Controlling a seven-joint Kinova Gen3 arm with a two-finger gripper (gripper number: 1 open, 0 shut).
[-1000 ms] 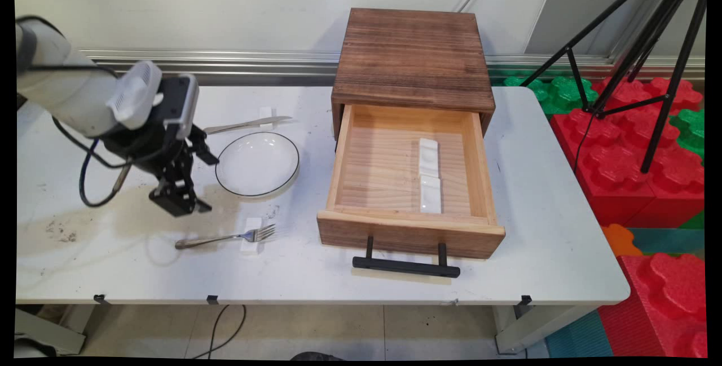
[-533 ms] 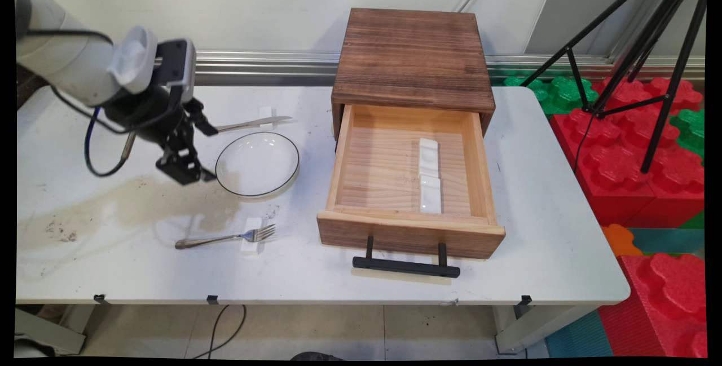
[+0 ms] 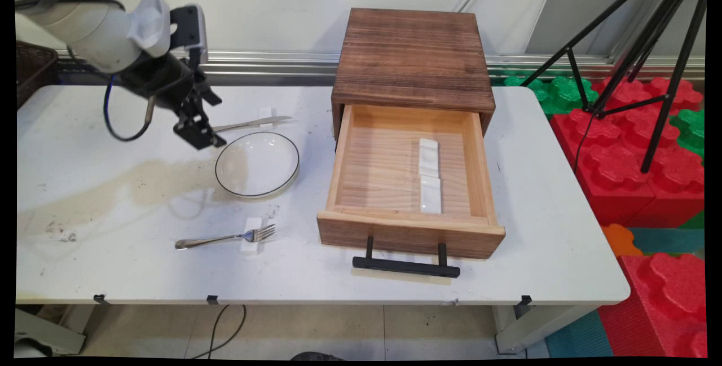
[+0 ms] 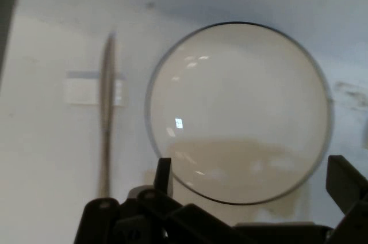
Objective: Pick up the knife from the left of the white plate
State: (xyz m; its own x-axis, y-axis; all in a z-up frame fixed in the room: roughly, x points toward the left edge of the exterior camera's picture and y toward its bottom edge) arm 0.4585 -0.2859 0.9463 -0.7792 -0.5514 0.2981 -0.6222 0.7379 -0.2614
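A white table [image 3: 113,276] filled most of the scene, shadowed by the arm in a broad patch below and to the left of the gripper, with a pale wall and a metal rail [image 3: 271,61] running behind it. Far to the gripper's right, beyond the table's end, stood red foam blocks [image 3: 637,174] and the black legs of a tripod [image 3: 665,61]. Nearer on the right sat a dark wooden box [image 3: 412,56] with its light wooden drawer [image 3: 406,230] pulled out; two white rests [image 3: 430,183] lay end to end inside it. The black gripper [image 3: 200,135] hung above the table with its fingers [image 4: 344,182] spread apart and nothing between them. Just beside it, lower right, lay a white plate [image 3: 258,164] with a thin dark rim, seen directly ahead in the hand view. A knife [image 3: 248,124] rested on a small white block just behind the plate. A fork [image 3: 225,238] lay on another white block well below the gripper, near the table's front edge.
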